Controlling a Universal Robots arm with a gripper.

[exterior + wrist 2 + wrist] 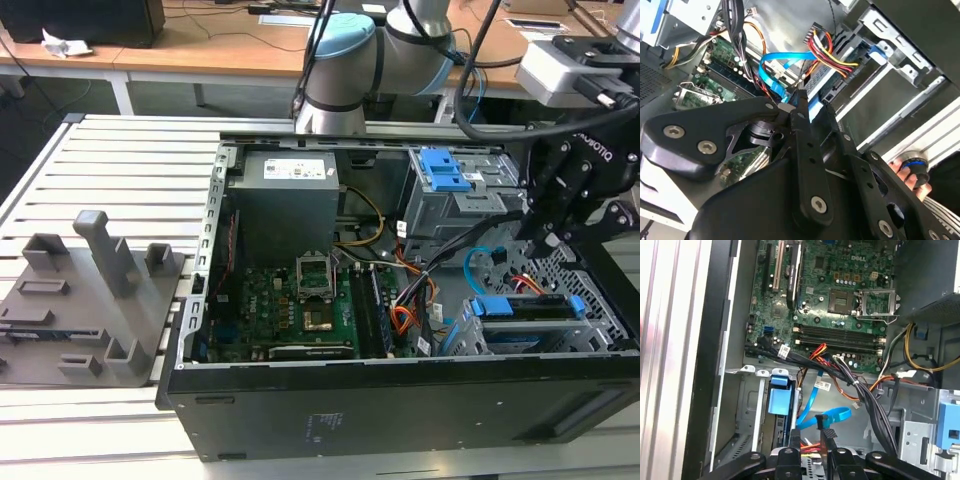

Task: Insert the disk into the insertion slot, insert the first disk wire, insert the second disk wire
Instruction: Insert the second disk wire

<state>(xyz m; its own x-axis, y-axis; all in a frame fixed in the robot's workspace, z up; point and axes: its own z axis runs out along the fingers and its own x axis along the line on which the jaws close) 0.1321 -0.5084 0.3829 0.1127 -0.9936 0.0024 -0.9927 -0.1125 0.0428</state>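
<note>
The disk (pixel 525 308), in its blue carrier (pixel 779 399), lies inside the insertion slot (pixel 592 300), a low grey bay with perforated walls at the exterior view's right. My gripper (pixel 543 240) hangs just beyond the disk's bay. In both wrist views a flat blue wire (pixel 775 70) loops up to my gripper (pixel 806 104), whose jaws are open near the wire's black connector (pixel 821 419). A red, yellow and black wire bundle (pixel 827 50) runs to the disk's end beside it; whether it is plugged in is hidden.
The open computer case holds a green motherboard (pixel 300 300), a grey power supply (pixel 285 205) and a taller grey cage with blue latches (pixel 445 170). A grey fixture plate (pixel 80 300) lies at the exterior view's left. A person's hand (pixel 902 170) shows beside the case.
</note>
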